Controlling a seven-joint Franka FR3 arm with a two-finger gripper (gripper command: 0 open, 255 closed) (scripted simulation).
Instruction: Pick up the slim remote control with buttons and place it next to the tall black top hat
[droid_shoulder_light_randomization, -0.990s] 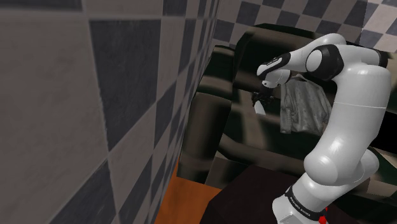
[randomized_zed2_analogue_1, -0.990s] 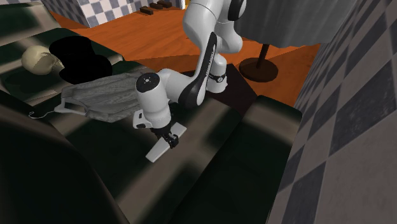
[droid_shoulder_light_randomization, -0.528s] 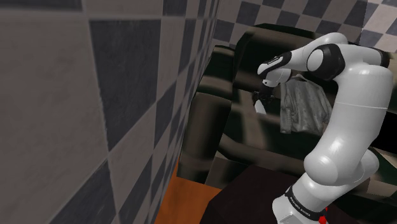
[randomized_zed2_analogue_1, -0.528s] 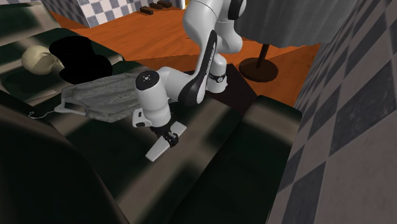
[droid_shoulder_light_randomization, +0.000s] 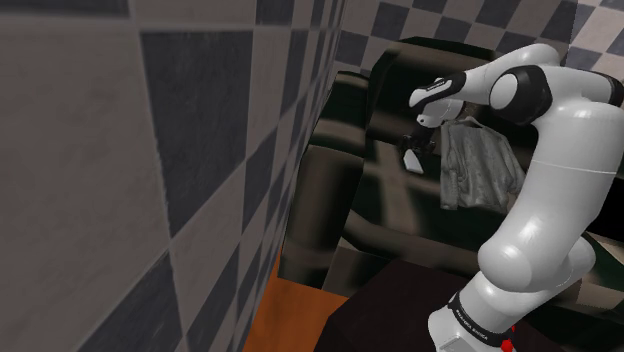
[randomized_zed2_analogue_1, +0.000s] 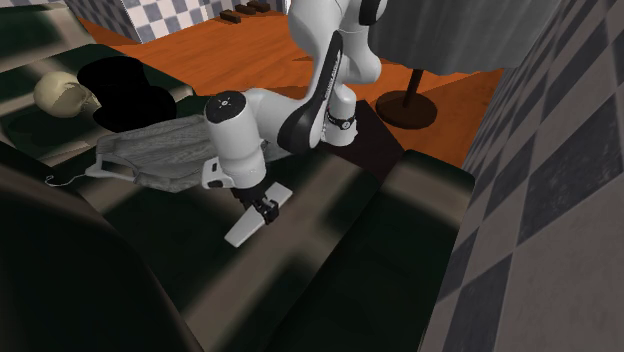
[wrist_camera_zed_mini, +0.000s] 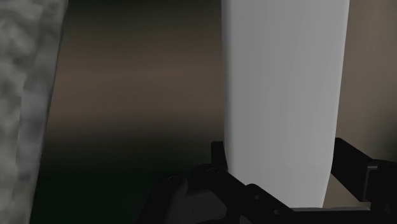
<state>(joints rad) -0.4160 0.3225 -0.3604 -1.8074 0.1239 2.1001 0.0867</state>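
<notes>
Pincer is clamped on the pale, slim remote control over the dark sofa. Its long axis is slanted, the free end pointed down toward the second exterior view's near left. A crumpled grey cloth is spread between it and the black top hat, well apart at far left.

The end effector clasps the white remote over the sofa, well apart from the top hat.

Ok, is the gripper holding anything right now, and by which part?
Yes: the gripper holds the plain white remote; its fingers clasp the remote's long sides, nearer one end than the middle.
</notes>
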